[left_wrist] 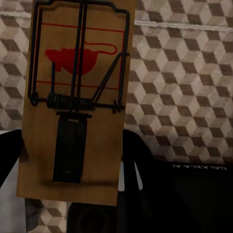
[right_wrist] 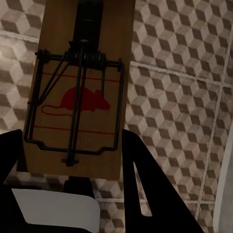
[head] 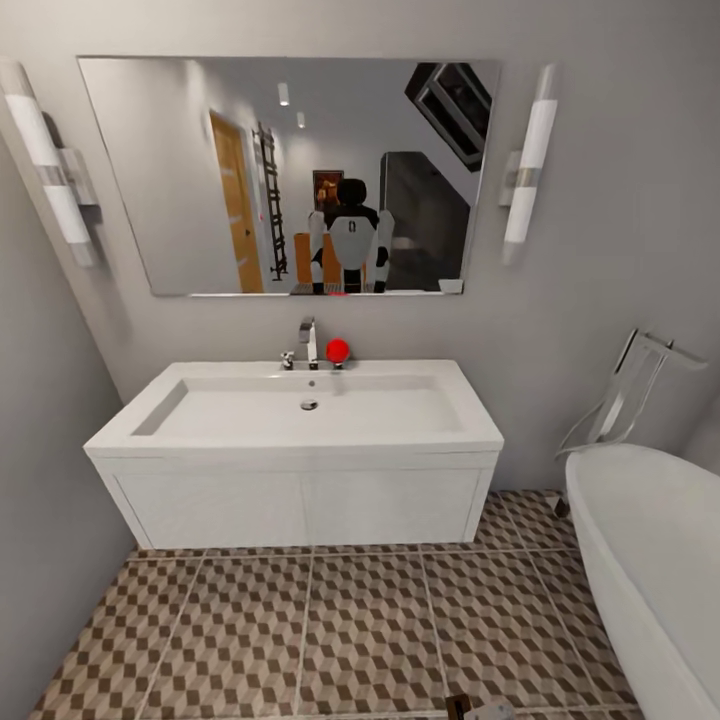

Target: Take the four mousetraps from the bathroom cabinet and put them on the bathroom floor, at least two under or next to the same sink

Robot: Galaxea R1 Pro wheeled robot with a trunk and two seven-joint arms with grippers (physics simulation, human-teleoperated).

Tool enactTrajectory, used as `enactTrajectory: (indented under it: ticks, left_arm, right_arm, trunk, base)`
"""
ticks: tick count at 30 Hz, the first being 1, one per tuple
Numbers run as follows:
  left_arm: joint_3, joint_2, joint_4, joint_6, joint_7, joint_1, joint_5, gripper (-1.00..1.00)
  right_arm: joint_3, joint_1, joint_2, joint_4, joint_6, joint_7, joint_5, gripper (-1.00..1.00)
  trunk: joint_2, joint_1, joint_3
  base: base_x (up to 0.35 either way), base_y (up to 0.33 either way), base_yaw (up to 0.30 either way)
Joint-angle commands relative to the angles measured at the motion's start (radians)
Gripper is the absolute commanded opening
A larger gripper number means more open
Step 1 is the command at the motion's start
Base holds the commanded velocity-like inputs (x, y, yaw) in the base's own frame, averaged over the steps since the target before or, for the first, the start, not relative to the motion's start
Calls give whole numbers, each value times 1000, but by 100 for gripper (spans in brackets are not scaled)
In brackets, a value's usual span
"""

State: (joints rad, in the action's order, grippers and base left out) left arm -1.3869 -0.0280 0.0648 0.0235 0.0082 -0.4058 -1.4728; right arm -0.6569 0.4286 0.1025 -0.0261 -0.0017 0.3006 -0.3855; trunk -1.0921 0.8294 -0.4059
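Left hand (left_wrist: pixel 73 187) is clamped on a mousetrap (left_wrist: pixel 77 97), held above the bathroom floor (left_wrist: pixel 184 87). Dead ahead, the sink (head: pixel 295 425) on its white vanity, tiles bare beneath it. Right hand (right_wrist: pixel 73 182) grips a second mousetrap (right_wrist: pixel 80 92) over the same tiles. It looks like the delivery step: next, lower both beside the vanity front. The bathtub (head: pixel 650 560) crowds the right side.
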Motion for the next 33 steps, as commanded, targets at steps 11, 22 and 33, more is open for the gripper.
enactTrajectory:
  ticks: [11, 22, 33]
  left_arm:
    - [-6, -1, 1, 3, 1, -1, -7, -100]
    - [-6, -12, 0, 185, 47, -139, -5, -100]
    - [-4, 8, 1, 223, 122, -339, -6, -100]
  right_arm:
    - [-9, 1, 0, 0, -1, 2, -13, -100]
    - [-5, 93, 0, -10, 127, 3, -13, -100]
    - [-4, 266, 13, -13, 202, -2, -17, -100]
  trunk:
    - [-78, 42, -36]
    - [-155, 84, -70]
    - [-232, 127, -105]
  base:
    - [2, 0, 0]
    - [0, 0, 0]
    - [0, 0, 0]
